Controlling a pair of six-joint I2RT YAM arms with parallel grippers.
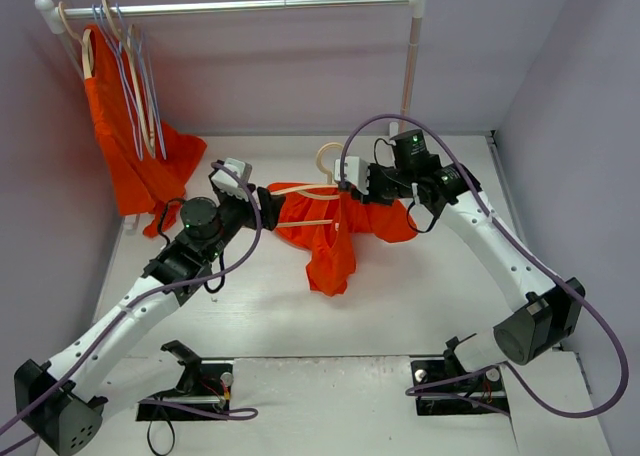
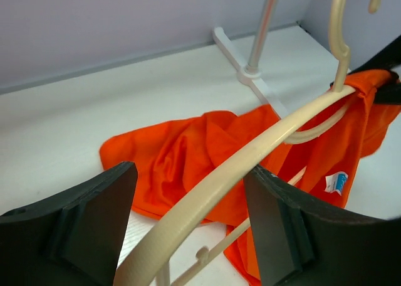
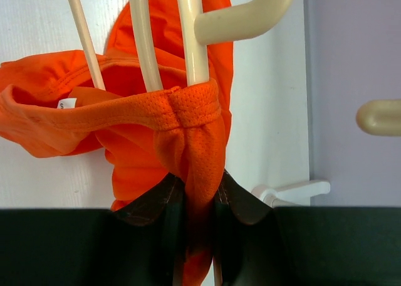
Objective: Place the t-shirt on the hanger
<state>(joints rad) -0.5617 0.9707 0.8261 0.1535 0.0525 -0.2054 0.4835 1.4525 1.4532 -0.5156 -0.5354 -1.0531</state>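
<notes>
We see the t-shirt (image 1: 325,246) held up bunched above the middle of the table (image 1: 400,306), with the hanger (image 1: 298,189) laid across its upper end between the two arms. Our right gripper (image 3: 195,201) is clenched on the ribbed collar, the fabric pinched into a tight fold between its pads. The hanger's bars run behind the collar band, seemingly through the neck opening. Our left gripper (image 2: 188,179) stands released, its jaws wide on either side of the hanger's far arm. As far as we can tell, they are not touching it.

We judge the shirt light, limp and a little slick. It will likely sag, fold and slide along a smooth bar unless held taut. The doubled collar seam looks the firmest place to grip, and after that a shoulder seam or sleeve hem. The hanger looks stiff, light and smooth, so it may swivel under a one-sided pull. We would take it on the thick arm, close to the neck below the hook
</notes>
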